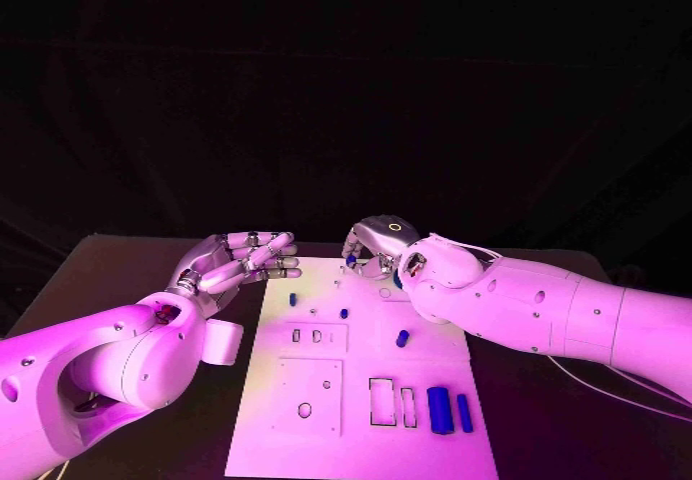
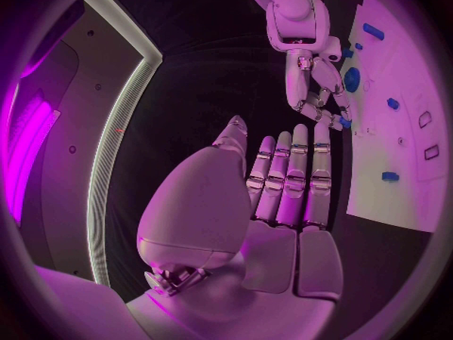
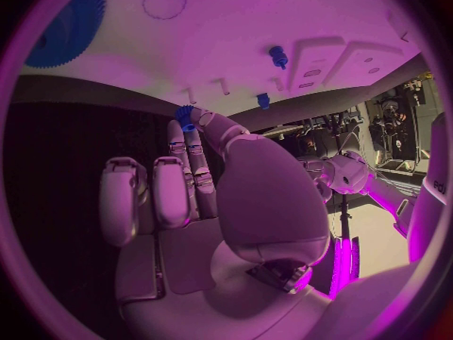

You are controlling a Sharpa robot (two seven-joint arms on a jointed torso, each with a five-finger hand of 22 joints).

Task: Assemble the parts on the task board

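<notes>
Two blue bars (image 1: 449,411) lie side by side at the near right of the white board (image 1: 361,440) in the head view, beside two empty rectangular slots (image 1: 392,402). Further up the board a short blue peg (image 1: 402,338) lies loose right of centre, and two small blue pins (image 1: 293,298) stand nearer the far left. At the board's far edge the right hand (image 1: 378,248) hangs with its fingers bent down and a small blue piece (image 1: 351,260) pinched at their tips. To the left of the board, over the black table (image 1: 130,270), the left hand (image 1: 240,262) hovers with fingers straight and close together, holding nothing

From the left wrist, the left hand (image 2: 283,204) shows a flat bare palm, fingers extended side by side. Beyond it the right hand (image 2: 316,83) reaches down to the board (image 2: 396,181), where blue parts (image 2: 389,177) are scattered

From the right wrist, the right hand (image 3: 203,196) pinches a small toothed blue piece (image 3: 184,116) between thumb and a fingertip, just off the board's edge. A large blue gear (image 3: 68,24) lies flat on the board (image 3: 283,23), and two blue pins (image 3: 278,55) stand near the recessed slots
</notes>
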